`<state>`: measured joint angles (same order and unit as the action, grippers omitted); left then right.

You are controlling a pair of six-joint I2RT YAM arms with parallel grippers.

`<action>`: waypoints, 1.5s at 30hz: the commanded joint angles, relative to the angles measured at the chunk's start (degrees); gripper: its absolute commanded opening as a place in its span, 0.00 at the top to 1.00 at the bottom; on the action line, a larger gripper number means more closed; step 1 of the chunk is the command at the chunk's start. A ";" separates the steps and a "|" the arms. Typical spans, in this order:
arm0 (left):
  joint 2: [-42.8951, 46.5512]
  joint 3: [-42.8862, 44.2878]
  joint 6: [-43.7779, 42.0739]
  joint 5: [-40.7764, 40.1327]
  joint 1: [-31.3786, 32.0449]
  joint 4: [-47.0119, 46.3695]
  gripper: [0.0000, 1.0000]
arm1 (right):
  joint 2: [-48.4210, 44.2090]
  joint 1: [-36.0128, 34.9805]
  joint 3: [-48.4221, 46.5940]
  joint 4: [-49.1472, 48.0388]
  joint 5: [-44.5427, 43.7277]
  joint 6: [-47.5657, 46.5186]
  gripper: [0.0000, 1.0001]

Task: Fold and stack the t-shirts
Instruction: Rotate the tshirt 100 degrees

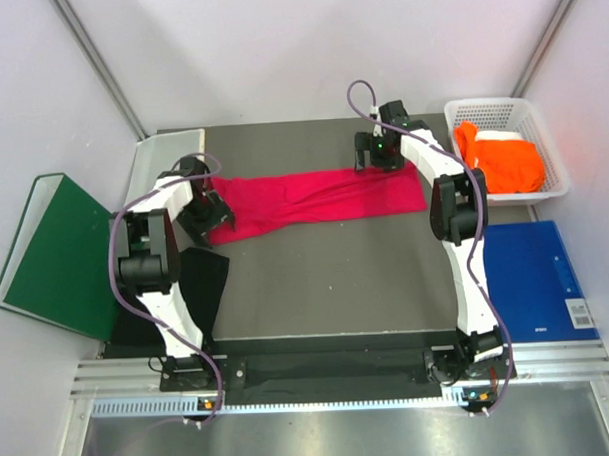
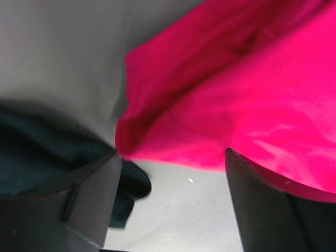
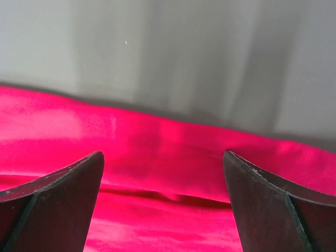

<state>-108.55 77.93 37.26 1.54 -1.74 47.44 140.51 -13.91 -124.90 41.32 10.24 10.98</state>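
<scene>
- Top external view: a flat dark-grey tabletop (image 1: 327,287) stands inside a booth of plain white walls with slanted metal posts at the far corners. A ribbed metal rail runs along the near edge, where the two arm bases are bolted.
- Left of the tabletop, a rigid dark green binder (image 1: 55,247) lies open on the floor of the booth. To the right, a flat blue rectangular board (image 1: 536,280) lies just beside the tabletop edge.
- At the far right corner, a white plastic mesh basket (image 1: 500,106) holds a crumpled bright orange cloth t-shirt (image 1: 507,161).
- A soft black cloth t-shirt (image 1: 208,276) lies at the left edge of the tabletop, near the left arm, and part of it hangs over the side.
- A crimson-pink cloth t-shirt (image 1: 314,200) lies on the far half of the tabletop, gathered into a long narrow band. Its long axis runs left to right, with the left end a little nearer the arm bases than the right. Which end holds the collar cannot be told.
- The left pincer (image 1: 206,213) sits at the left end of the band. In the left wrist view its fingers (image 2: 89,199) stand wide apart, with the pink hem just beyond them and dark cloth at the left.
- The right pincer (image 1: 375,157) sits over the far edge of the band, towards its right end. In the right wrist view its fingers (image 3: 58,205) are spread, with pink cloth below and bare grey surface beyond.
</scene>
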 commanded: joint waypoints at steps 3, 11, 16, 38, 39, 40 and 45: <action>-5.52 4.33 -0.25 -1.01 0.07 -0.16 0.49 | -1.29 0.46 0.98 1.39 -2.94 -1.14 0.08; -15.01 12.85 0.01 -3.04 0.33 -0.68 1.00 | -0.93 0.55 3.16 6.92 -3.56 -2.45 0.93; -22.38 24.86 -1.57 -2.68 0.95 -0.59 1.00 | -7.69 0.55 16.31 6.93 -5.84 -2.63 0.98; -22.97 31.71 -1.04 27.99 3.50 -25.72 0.01 | -35.38 -5.78 40.27 7.46 -4.43 8.35 0.35; -19.71 23.58 -1.13 28.69 3.58 -26.78 0.01 | -35.83 -5.86 38.17 7.37 -5.14 8.44 0.32; -13.94 19.84 -1.05 29.56 3.67 -27.40 0.01 | -36.61 -5.78 37.11 7.37 -5.84 8.70 0.24; -0.55 -0.89 0.10 33.88 7.44 -27.67 0.01 | -36.54 -4.81 30.53 6.14 -7.78 9.32 0.17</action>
<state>-120.07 87.83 37.50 30.57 2.37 23.16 107.28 -19.42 -87.72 49.12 5.17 19.05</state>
